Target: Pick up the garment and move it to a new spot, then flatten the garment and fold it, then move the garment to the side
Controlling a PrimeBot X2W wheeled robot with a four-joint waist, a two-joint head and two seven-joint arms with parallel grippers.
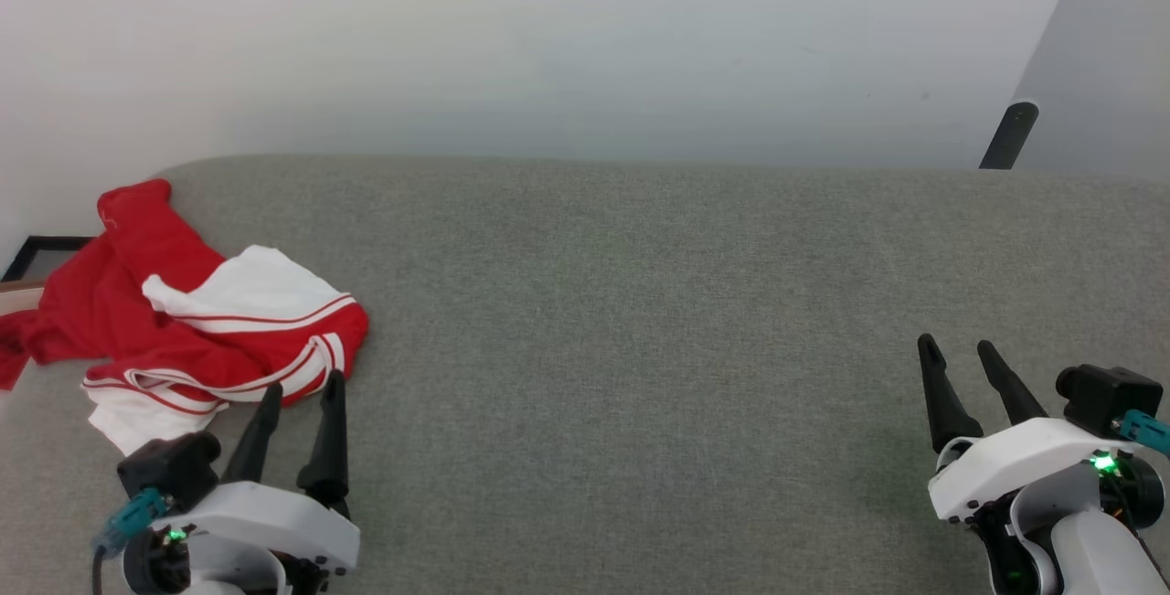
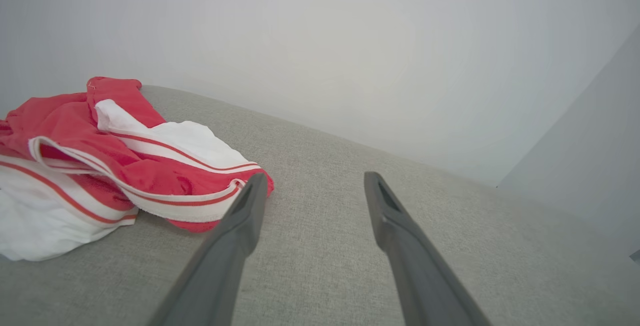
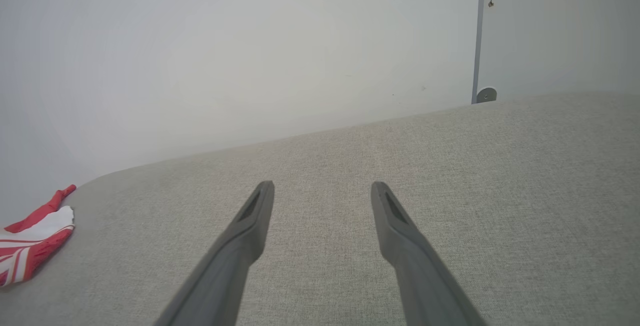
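The garment (image 1: 196, 316), a red shirt with white sleeves and red-and-white striped bands, lies crumpled at the far left of the grey fabric surface (image 1: 640, 302). Part of it hangs over the left edge. My left gripper (image 1: 303, 380) stands open just in front of the heap, its fingertips at the near striped hem and nothing between them. In the left wrist view the garment (image 2: 125, 166) sits left of that open left gripper (image 2: 312, 181). My right gripper (image 1: 958, 344) is open at the lower right, far from the cloth. The right wrist view shows the garment (image 3: 32, 241) at its left edge and the open right gripper (image 3: 322, 188).
A pale wall (image 1: 585, 47) runs behind the grey surface. A dark post (image 1: 1010, 133) leans at the back right beside a grey panel. A dark frame (image 1: 41, 252) shows past the surface's left edge. Bare grey fabric spreads between the two grippers.
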